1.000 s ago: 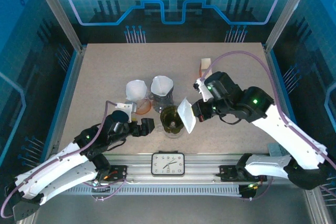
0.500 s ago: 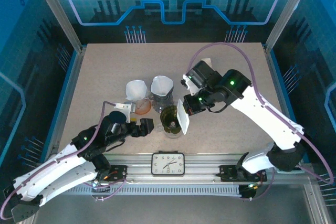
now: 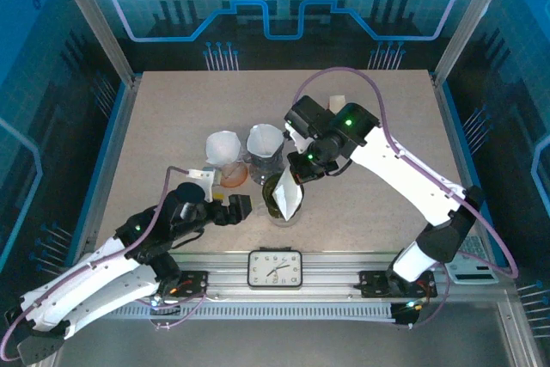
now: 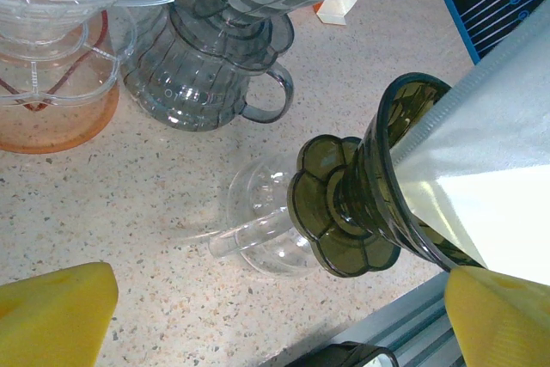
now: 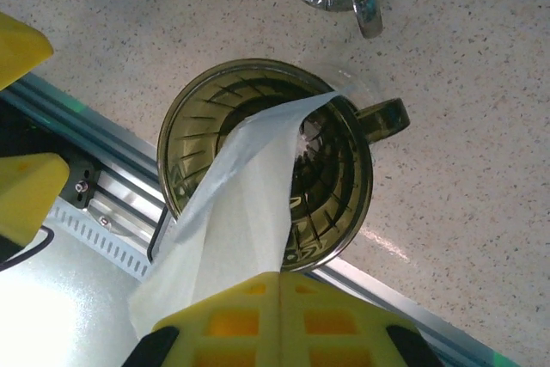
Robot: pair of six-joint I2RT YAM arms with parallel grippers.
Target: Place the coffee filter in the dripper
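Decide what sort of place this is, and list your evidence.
Probably a robotics lab cell: a left arm and right arm bolted to a rail, blue panels on a metal frame, and a clock.

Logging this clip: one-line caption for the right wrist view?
Right pincer, shut on a white paper coffee filter, holds it slanted across the mouth of the olive-green ribbed plastic dripper.

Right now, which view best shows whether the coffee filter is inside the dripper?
Right wrist: it looks straight down into the dripper, the coffee filter tip lying across its ribbed inside. Top external shows both small; left wrist shows the dripper's outside, its inside hidden.
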